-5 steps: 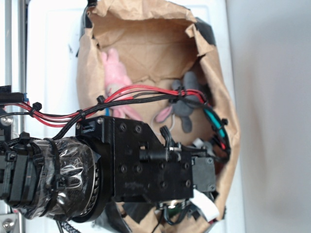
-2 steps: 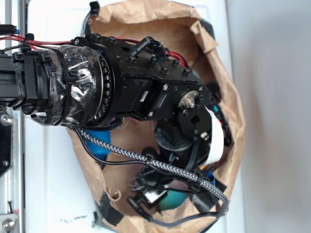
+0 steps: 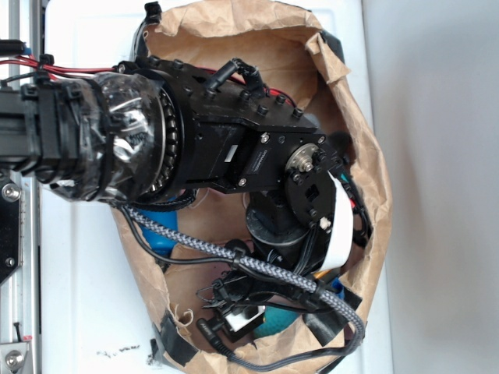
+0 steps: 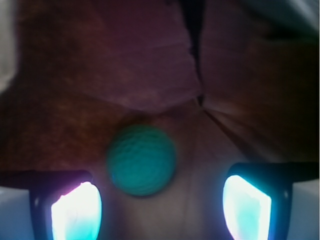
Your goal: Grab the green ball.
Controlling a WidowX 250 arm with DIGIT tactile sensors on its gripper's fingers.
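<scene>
Wrist view: hand [image 4: 161, 207] spread wide, green ball [image 4: 142, 160] between fingers, untouched.

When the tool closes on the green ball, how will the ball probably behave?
The green ball is round, so it will probably roll away if one finger touches it first. Its dimpled, matte-looking surface may give fair grip. It sits on brown paper, free of both fingers; the tool is open.

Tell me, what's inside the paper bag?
A green ball lies on the bag's bottom, ahead of the open fingers. From outside, the robot arm covers most of the inside, so anything else there stays hidden.
</scene>
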